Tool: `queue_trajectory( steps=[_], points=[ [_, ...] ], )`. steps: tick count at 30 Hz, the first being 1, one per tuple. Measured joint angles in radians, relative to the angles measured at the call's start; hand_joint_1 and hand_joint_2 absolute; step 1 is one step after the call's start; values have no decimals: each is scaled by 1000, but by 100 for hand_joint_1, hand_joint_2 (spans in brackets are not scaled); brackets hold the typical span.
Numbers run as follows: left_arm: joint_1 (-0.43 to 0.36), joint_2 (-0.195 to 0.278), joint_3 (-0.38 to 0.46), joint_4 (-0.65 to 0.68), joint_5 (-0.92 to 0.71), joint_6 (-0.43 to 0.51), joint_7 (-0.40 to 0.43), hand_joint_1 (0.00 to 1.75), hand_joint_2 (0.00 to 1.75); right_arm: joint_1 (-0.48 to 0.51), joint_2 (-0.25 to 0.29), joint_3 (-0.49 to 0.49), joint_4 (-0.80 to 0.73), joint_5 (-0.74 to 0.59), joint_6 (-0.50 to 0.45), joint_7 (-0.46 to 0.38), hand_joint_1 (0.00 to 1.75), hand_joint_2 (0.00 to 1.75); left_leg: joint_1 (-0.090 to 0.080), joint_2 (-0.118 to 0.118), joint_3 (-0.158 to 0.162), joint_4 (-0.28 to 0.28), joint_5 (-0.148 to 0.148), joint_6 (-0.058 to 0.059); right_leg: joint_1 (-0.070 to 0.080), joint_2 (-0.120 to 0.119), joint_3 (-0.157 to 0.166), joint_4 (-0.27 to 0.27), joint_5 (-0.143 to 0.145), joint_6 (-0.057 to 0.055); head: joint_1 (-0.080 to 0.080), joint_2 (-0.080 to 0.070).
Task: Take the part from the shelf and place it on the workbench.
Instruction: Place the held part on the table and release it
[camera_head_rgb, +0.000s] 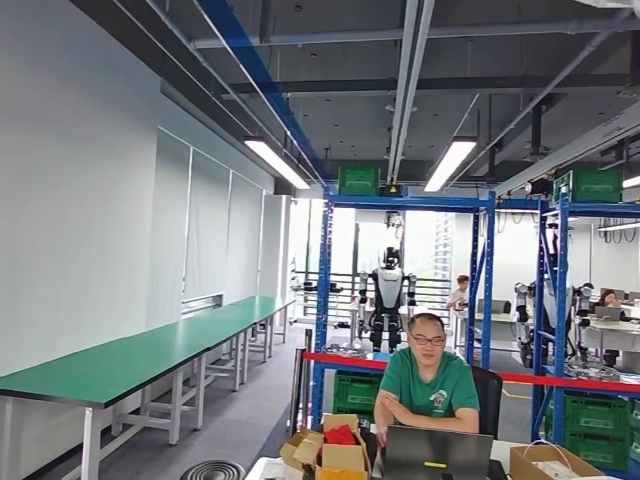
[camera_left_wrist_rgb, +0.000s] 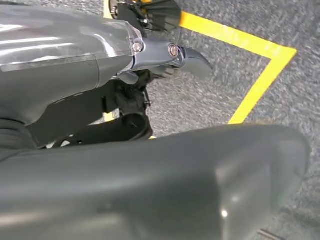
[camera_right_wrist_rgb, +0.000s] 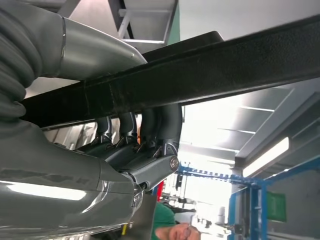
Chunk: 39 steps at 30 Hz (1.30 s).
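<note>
In the right wrist view my right hand (camera_right_wrist_rgb: 139, 150) grips a long flat black part (camera_right_wrist_rgb: 226, 70); its dark fingers (camera_right_wrist_rgb: 162, 125) curl around the part's edge, and the thumb lies on the other side. My left hand (camera_left_wrist_rgb: 124, 65) hangs over the grey carpet with nothing in it, one finger (camera_left_wrist_rgb: 190, 57) stretched out straight. A blue-framed shelf (camera_head_rgb: 483, 280) stands ahead in the head view. A long green-topped workbench (camera_head_rgb: 151, 350) runs along the white wall on the left.
A person in a green shirt (camera_head_rgb: 426, 385) sits behind a laptop (camera_head_rgb: 438, 452) directly ahead, with open cardboard boxes (camera_head_rgb: 332, 450) beside it. Other robots (camera_head_rgb: 389, 295) stand behind red tape (camera_head_rgb: 347, 360). Yellow floor tape (camera_left_wrist_rgb: 260, 80) marks a corner below my left hand.
</note>
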Motion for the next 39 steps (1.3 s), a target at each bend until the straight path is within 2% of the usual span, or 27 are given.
queue_trajectory(
  steps=[2,3,4,5,6,8,10,12,14,16,18,19,20,21,22,23,24,26,28,30,32,33,34,35,36,38,39],
  points=[
    [0,0,0,0,1,0,0,0,175,1,0,0,0,0,1,0,175,175,-2,8,2,0,-2,5,-2,-9,-61,127,-52,5,0,0],
    [1,0,0,0,1,0,0,0,175,2,0,-1,1,0,1,0,175,175,-3,13,3,0,-3,6,-3,-10,-84,173,-64,6,0,0],
    [1,1,0,0,1,0,0,0,175,3,-1,-2,2,0,1,0,175,175,-5,17,3,0,-3,6,-3,-11,-93,186,-59,5,0,0],
    [1,1,0,0,1,0,0,0,175,3,-1,-3,2,-1,1,0,175,175,-6,22,4,0,-4,7,-2,-13,-82,159,-36,3,0,0],
    [1,1,0,0,1,0,0,0,175,3,-1,-4,3,0,1,0,175,175,-8,26,6,0,-5,7,0,-19,-56,105,-4,-2,0,0],
    [0,0,0,0,1,0,0,0,175,1,0,-4,2,0,1,0,175,175,-11,36,11,-2,-9,6,13,-54,7,-25,45,-14,0,0],
    [1,0,0,0,1,0,0,0,175,-1,1,-4,1,0,1,0,175,175,-13,49,15,-5,-11,1,26,-77,35,-84,55,-24,0,0],
    [3,-2,0,0,1,0,0,0,175,-2,2,-5,0,0,2,0,175,175,-13,67,20,-9,-13,-6,29,-62,35,-91,58,-31,1,0],
    [2,-3,0,0,1,0,0,0,175,-2,2,-6,0,0,2,0,175,175,-12,65,19,5,-30,-14,25,-45,41,-103,65,-40,1,0],
    [1,-2,0,0,1,0,0,0,175,-3,4,-6,0,-1,2,0,175,175,-11,43,-16,89,-82,-17,18,-29,47,-112,69,-48,1,0],
    [4,-2,0,0,1,0,0,0,175,-2,4,-5,1,-1,2,0,175,175,-10,29,-76,214,-137,-20,16,-9,47,-111,70,-50,1,0],
    [6,-2,0,0,1,0,0,0,175,0,4,-6,1,-1,2,0,175,175,-10,27,-95,252,-144,-21,16,1,47,-110,70,-50,1,0],
    [7,-1,0,0,1,0,0,0,175,1,3,-6,2,-1,2,0,175,175,-9,25,-99,254,-132,-23,16,13,48,-109,69,-50,1,0],
    [7,-1,0,0,1,0,0,0,175,2,3,-6,3,-1,2,0,175,175,-8,22,-83,216,-101,-24,15,25,48,-107,69,-48,1,0],
    [7,0,0,0,1,0,0,0,175,3,3,-6,3,-1,2,0,175,175,-4,11,-56,153,-61,-26,13,37,48,-103,67,-46,1,0],
    [6,0,0,0,1,0,0,0,175,2,3,-6,3,-1,2,0,175,175,0,-11,-29,91,-31,-27,13,50,45,-98,64,-42,1,0],
    [6,0,0,0,1,0,0,0,175,2,3,-5,3,-1,2,0,175,175,4,-33,-8,42,-12,-27,12,61,40,-90,62,-37,0,0],
    [7,0,0,0,1,0,2,0,175,2,3,-5,3,-1,2,0,175,175,5,-59,4,10,-11,-24,9,78,28,-82,62,-27,0,0],
    [6,0,0,0,1,1,3,0,175,4,2,-6,3,-1,2,0,175,175,3,-47,4,5,-9,-14,4,87,22,-80,62,-18,1,0],
    [1,-1,0,0,1,0,2,0,175,3,1,-8,2,-1,2,0,175,175,5,-35,6,2,-6,-3,5,55,6,-45,38,-8,1,0],
    [1,-1,0,0,1,0,1,0,175,2,1,-9,2,-1,2,0,175,175,4,-23,8,2,-7,2,2,8,-45,63,-16,2,1,0],
    [3,0,0,0,1,0,1,0,175,3,1,-9,3,-1,2,0,175,175,3,-16,8,2,-8,4,-1,-5,-77,128,-41,6,0,0],
    [5,1,0,0,1,0,1,0,175,4,1,-10,3,-1,2,0,175,175,2,-11,9,2,-9,4,-3,-11,-101,176,-54,8,0,0],
    [6,1,0,0,1,1,1,0,175,5,0,-11,4,-1,2,0,175,175,1,-7,9,2,-10,5,-4,-14,-109,191,-49,10,0,0],
    [6,2,0,0,1,0,1,0,175,6,0,-11,4,-1,2,0,175,175,1,-5,11,2,-11,5,-4,-15,-98,166,-26,10,0,0],
    [4,1,0,0,1,0,0,0,175,5,0,-12,4,-1,2,1,175,175,0,-2,15,1,-15,3,-2,-17,-34,37,38,4,1,0],
    [2,1,0,0,2,0,0,0,175,4,1,-12,4,-1,2,1,175,175,-1,-2,16,1,-16,1,1,-18,-6,-23,60,-1,1,0]
  ],
)
